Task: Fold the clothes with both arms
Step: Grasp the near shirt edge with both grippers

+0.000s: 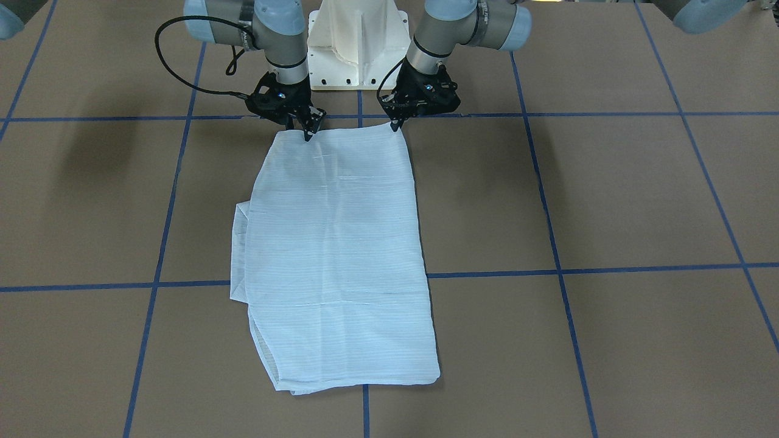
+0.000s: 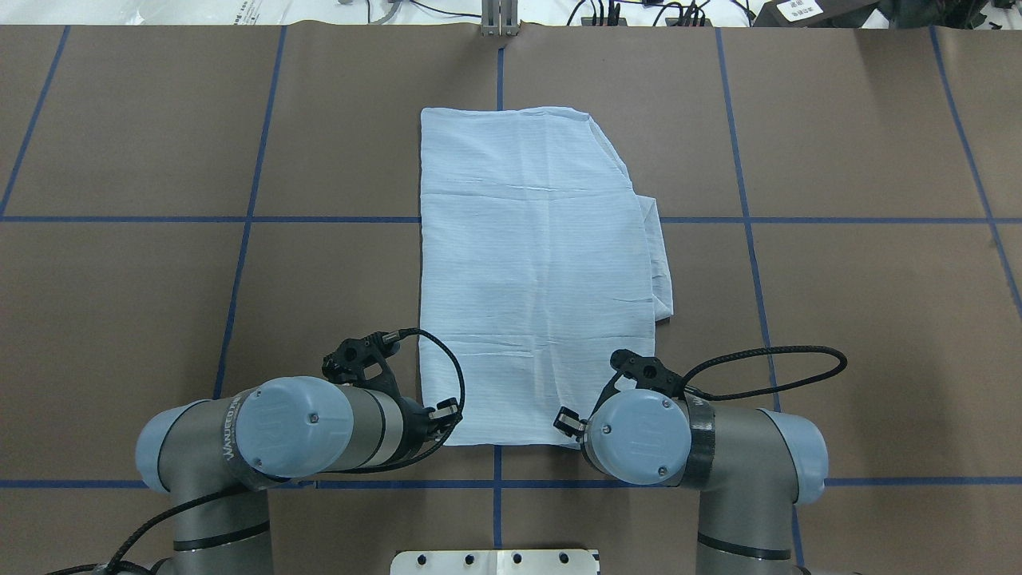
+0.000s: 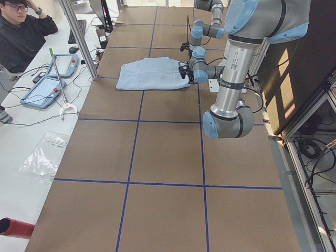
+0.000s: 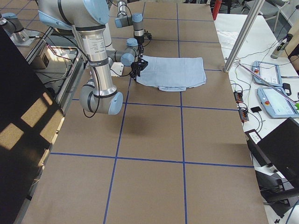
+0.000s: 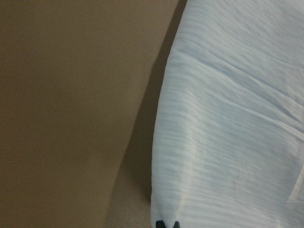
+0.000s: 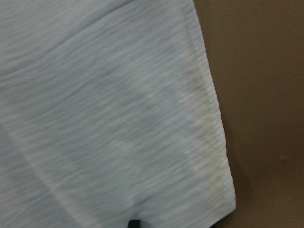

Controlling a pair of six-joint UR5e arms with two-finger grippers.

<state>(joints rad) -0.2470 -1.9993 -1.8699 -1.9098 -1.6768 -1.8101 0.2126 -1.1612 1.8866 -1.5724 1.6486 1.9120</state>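
The light-blue striped shirt (image 1: 341, 255) (image 2: 535, 271) lies flat on the brown table, folded into a long rectangle that runs away from the robot. A folded layer sticks out along its right side in the overhead view. My left gripper (image 1: 396, 126) (image 2: 447, 415) is down at the shirt's near left corner and is shut on the cloth edge. My right gripper (image 1: 308, 134) (image 2: 565, 421) is closing on the near right corner. Both wrist views show bare table beside striped cloth (image 5: 228, 142) (image 6: 104, 118) right up to the dark fingertips. Collar and buttons are hidden.
The white pedestal base (image 1: 358, 48) stands just behind both grippers. Blue tape lines grid the brown table (image 2: 838, 319). Beyond the far edge a person (image 3: 21, 37) sits beside two tablets (image 3: 50, 79) and a metal pole (image 3: 79, 37).
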